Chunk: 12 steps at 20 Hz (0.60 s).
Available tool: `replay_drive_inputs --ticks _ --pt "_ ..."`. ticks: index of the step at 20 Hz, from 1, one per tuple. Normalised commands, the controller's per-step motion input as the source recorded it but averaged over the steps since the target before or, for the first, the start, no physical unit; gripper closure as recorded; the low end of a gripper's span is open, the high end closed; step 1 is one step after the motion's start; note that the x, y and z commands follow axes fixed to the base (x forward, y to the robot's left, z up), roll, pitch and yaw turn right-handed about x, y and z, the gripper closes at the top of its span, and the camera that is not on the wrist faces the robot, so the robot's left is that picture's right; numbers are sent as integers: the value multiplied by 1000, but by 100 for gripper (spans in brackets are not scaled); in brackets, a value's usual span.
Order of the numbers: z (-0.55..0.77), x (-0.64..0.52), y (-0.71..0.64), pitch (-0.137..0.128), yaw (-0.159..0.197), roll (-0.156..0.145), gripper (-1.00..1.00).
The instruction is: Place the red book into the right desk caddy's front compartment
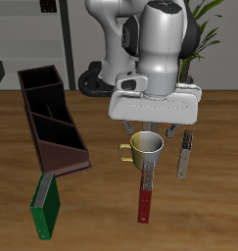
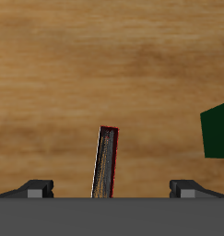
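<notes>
The gripper (image 1: 156, 132) hung above the wooden table (image 1: 209, 216), in front of the robot's white arm (image 1: 158, 44). In the wrist view its two fingers (image 2: 35, 189) stood spread wide apart, one near each side of the frame, and the red book showed between them, touching neither. In the exterior view the fingertips were hard to make out behind the mug (image 1: 143, 148), a yellowish cup with its handle turned toward the desk caddy.

The red book (image 1: 146, 193) lay on the table nearer the front edge than the mug, its far end just at the mug's base. It rested on its narrow side, so the wrist camera looked down on the pale grey page edges framed by thin red covers (image 2: 105, 162). It sat below the open fingers, roughly midway between them and clear of both.

The right desk caddy (image 1: 52, 118), a long dark brown box with dividers, stood well apart from the red book. A green book (image 1: 44, 204) leaned at the caddy's sloping end, and a grey book (image 1: 185, 154) lay beside the mug on its other side
</notes>
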Motion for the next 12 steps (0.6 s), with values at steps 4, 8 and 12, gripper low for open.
replay_drive_inputs --ticks 4,8,12 --pt "-246 134 119 -10 4 11 -100" --pt "-249 46 -1 -7 -1 -16 -100" --pt "-263 108 -83 -10 -23 -22 -100"
